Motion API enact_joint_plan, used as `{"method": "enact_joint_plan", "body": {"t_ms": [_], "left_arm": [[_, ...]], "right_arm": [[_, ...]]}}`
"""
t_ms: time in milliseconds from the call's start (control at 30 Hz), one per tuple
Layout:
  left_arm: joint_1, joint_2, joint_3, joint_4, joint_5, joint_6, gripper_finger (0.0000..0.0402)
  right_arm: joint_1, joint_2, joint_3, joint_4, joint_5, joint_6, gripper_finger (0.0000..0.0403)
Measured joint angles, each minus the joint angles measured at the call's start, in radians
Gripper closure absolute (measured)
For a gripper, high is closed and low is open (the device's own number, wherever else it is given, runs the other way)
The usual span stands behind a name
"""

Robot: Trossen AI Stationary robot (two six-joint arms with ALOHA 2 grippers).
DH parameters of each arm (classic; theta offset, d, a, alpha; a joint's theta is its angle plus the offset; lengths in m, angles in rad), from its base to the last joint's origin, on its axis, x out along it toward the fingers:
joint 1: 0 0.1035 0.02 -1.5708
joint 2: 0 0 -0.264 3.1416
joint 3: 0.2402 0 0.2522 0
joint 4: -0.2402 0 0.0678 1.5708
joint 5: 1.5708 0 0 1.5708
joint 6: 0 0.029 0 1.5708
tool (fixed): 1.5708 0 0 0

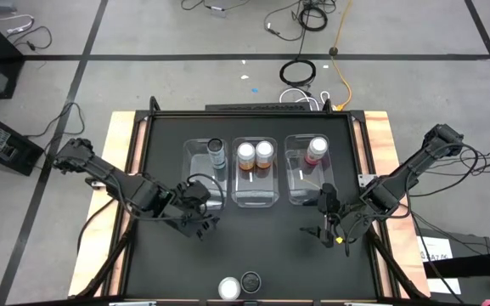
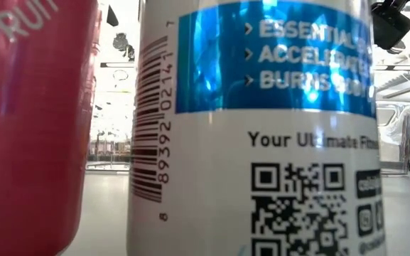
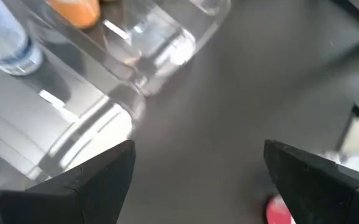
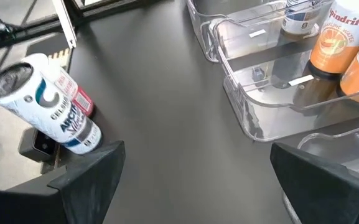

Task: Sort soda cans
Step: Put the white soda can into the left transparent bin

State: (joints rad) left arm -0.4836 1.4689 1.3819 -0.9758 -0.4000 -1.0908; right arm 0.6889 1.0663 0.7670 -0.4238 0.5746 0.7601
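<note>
Two cans (image 1: 239, 286) stand (front edge) apart from both open hands.

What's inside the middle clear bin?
The middle bin holds two orange cans standing upright side by side at its far end. The rest of its floor shows bare through the clear plastic; nothing there is covered.

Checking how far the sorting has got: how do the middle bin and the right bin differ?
The middle bin holds two orange cans, standing side by side; the right bin holds only one pink can. So the middle bin looks finished, while the right bin still lacks its second can. Both are clear plastic bins with cans at the far end.
</note>
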Motion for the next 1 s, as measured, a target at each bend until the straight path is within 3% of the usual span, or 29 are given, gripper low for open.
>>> {"method": "enact_joint_plan", "body": {"t_ms": [367, 700, 1000], "left_arm": [[0.019, 0.0, 0.0, 0.052, 0.011, 0.083, 0.0037], [0.02, 0.0, 0.0, 0.086, -0.005, 0.111, 0.0037], [0.02, 0.0, 0.0, 0.084, -0.005, 0.112, 0.0005]], "right_arm": [[0.0, 0.0, 0.0, 0.002, 0.0, 0.117, 0.0009], [0.0, 0.0, 0.0, 0.009, 0.0, 0.122, 0.0009], [0.0, 0.0, 0.0, 0.009, 0.0, 0.116, 0.0009]]}}
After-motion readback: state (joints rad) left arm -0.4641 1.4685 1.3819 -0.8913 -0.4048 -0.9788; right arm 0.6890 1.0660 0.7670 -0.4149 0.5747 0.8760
